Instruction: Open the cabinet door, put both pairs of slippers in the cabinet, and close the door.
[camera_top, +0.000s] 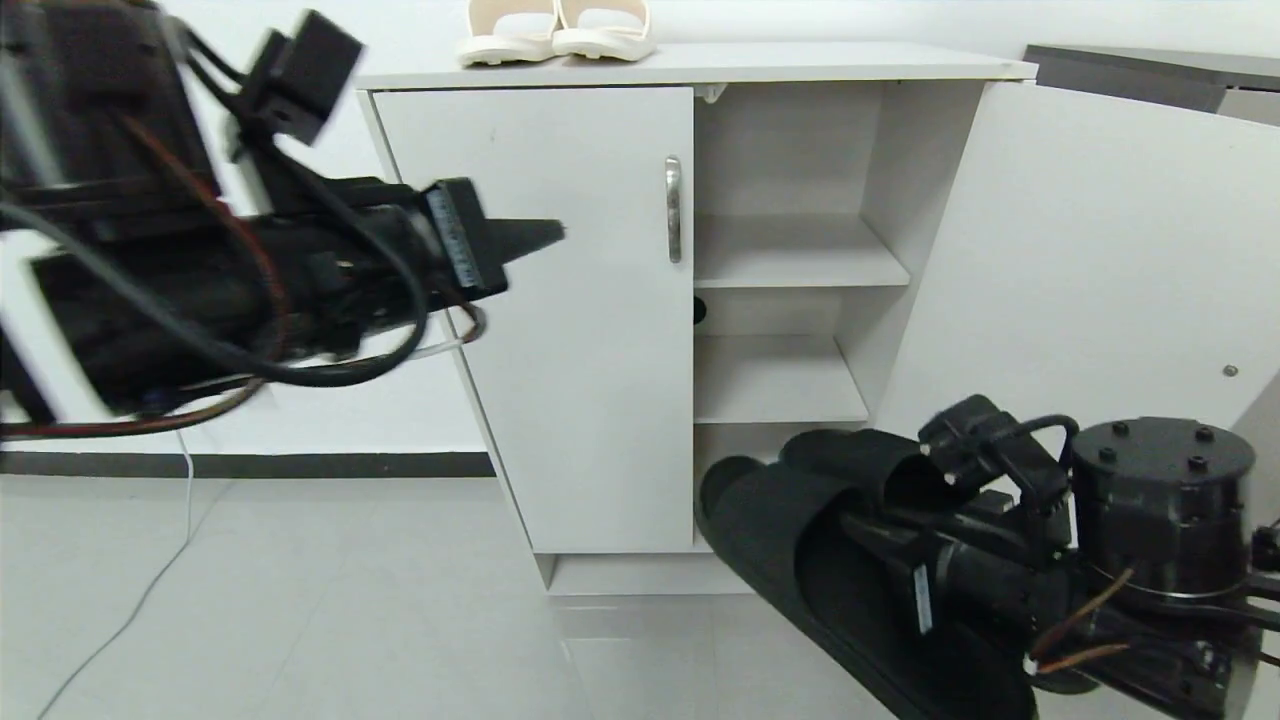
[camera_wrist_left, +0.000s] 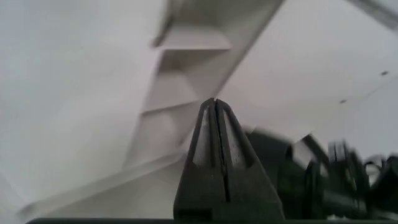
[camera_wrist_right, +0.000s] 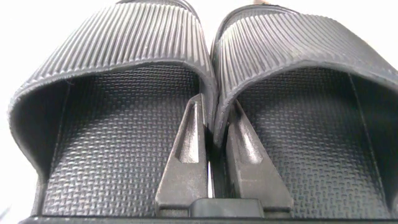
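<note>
The white cabinet (camera_top: 800, 62) has its right door (camera_top: 1080, 250) swung open and its left door (camera_top: 560, 320) closed. A pair of black slippers (camera_top: 780, 520) hangs tilted in front of the lowest compartment. My right gripper (camera_wrist_right: 214, 118) is shut on the two inner side walls of the black slippers (camera_wrist_right: 124, 93), pinching them together. A pair of cream slippers (camera_top: 555, 30) lies on the cabinet top. My left gripper (camera_top: 540, 235) is shut and empty, raised in front of the closed door. Its fingertips (camera_wrist_left: 216, 118) meet, with the shelves beyond them.
Two bare shelves (camera_top: 790, 250) (camera_top: 775, 380) show inside the open half. A metal handle (camera_top: 673, 210) runs down the closed door's edge. A thin cable (camera_top: 150, 590) trails over the grey floor at the left. A dark baseboard (camera_top: 300, 464) lines the wall.
</note>
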